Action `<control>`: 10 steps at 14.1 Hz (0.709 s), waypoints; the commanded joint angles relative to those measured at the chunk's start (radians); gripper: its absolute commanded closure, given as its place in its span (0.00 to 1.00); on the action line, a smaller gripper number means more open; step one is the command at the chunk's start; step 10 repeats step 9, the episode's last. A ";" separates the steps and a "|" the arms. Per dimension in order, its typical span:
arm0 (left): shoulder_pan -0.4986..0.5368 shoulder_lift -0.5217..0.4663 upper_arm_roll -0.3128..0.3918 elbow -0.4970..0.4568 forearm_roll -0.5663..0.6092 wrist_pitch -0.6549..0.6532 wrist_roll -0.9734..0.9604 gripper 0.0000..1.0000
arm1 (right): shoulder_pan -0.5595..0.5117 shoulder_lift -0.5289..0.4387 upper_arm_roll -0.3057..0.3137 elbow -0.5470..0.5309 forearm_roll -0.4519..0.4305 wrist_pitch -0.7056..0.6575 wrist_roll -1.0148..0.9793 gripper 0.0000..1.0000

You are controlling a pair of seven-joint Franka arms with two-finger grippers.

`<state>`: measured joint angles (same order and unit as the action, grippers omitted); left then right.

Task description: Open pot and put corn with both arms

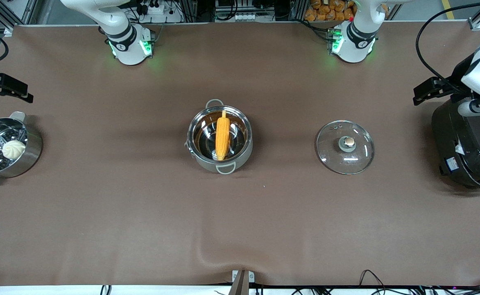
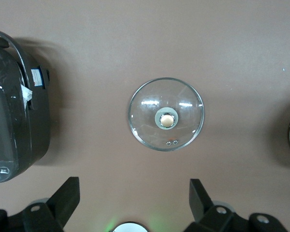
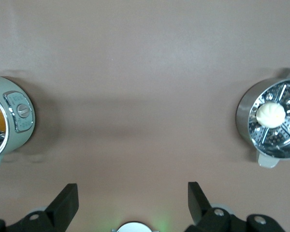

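The shiny steel pot (image 1: 219, 139) stands open in the middle of the table. The yellow-orange corn (image 1: 223, 137) lies inside it, its tip toward the robots' bases. The pot's rim also shows in the right wrist view (image 3: 9, 121). The clear glass lid (image 1: 345, 146) with its tan knob lies flat on the table beside the pot, toward the left arm's end; it also shows in the left wrist view (image 2: 166, 114). My left gripper (image 2: 134, 193) is open and empty, high over the table next to the rice cooker. My right gripper (image 3: 133, 195) is open and empty, high over the table by the steamer basket.
A large black rice cooker (image 1: 467, 143) stands at the left arm's end. A steel steamer basket (image 1: 31, 153) holding a white bun (image 1: 14, 149) stands at the right arm's end. The brown cloth (image 1: 141, 213) has a wrinkle near the front edge.
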<state>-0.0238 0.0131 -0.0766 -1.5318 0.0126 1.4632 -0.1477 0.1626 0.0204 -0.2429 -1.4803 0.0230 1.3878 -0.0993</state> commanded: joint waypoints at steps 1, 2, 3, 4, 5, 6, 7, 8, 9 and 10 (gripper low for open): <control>0.010 -0.008 -0.003 0.007 -0.008 -0.020 0.023 0.00 | 0.020 -0.014 0.000 0.011 0.000 -0.038 0.047 0.00; 0.010 -0.008 -0.002 0.015 -0.005 -0.020 0.023 0.00 | 0.020 -0.014 0.000 0.011 -0.002 -0.039 0.049 0.00; 0.010 -0.007 -0.002 0.018 -0.005 -0.020 0.023 0.00 | 0.020 -0.016 0.000 0.012 -0.002 -0.044 0.050 0.00; 0.010 -0.008 -0.002 0.019 -0.005 -0.020 0.023 0.00 | 0.020 -0.019 0.000 0.012 -0.002 -0.052 0.052 0.00; 0.010 -0.008 -0.002 0.018 -0.005 -0.020 0.023 0.00 | 0.020 -0.019 0.000 0.012 -0.002 -0.061 0.053 0.00; 0.010 -0.008 -0.002 0.018 -0.006 -0.020 0.023 0.00 | 0.020 -0.019 0.000 0.012 -0.002 -0.065 0.055 0.00; 0.011 -0.008 0.000 0.019 -0.005 -0.020 0.023 0.00 | 0.020 -0.019 -0.001 0.012 -0.002 -0.066 0.055 0.00; 0.011 -0.010 0.000 0.018 -0.005 -0.020 0.023 0.00 | 0.018 -0.019 -0.001 0.012 -0.002 -0.066 0.055 0.00; 0.011 -0.010 0.000 0.019 -0.005 -0.020 0.023 0.00 | 0.018 -0.019 -0.003 0.012 -0.002 -0.066 0.053 0.00; 0.011 -0.010 0.000 0.019 -0.005 -0.020 0.023 0.00 | 0.018 -0.019 -0.003 0.012 -0.002 -0.066 0.053 0.00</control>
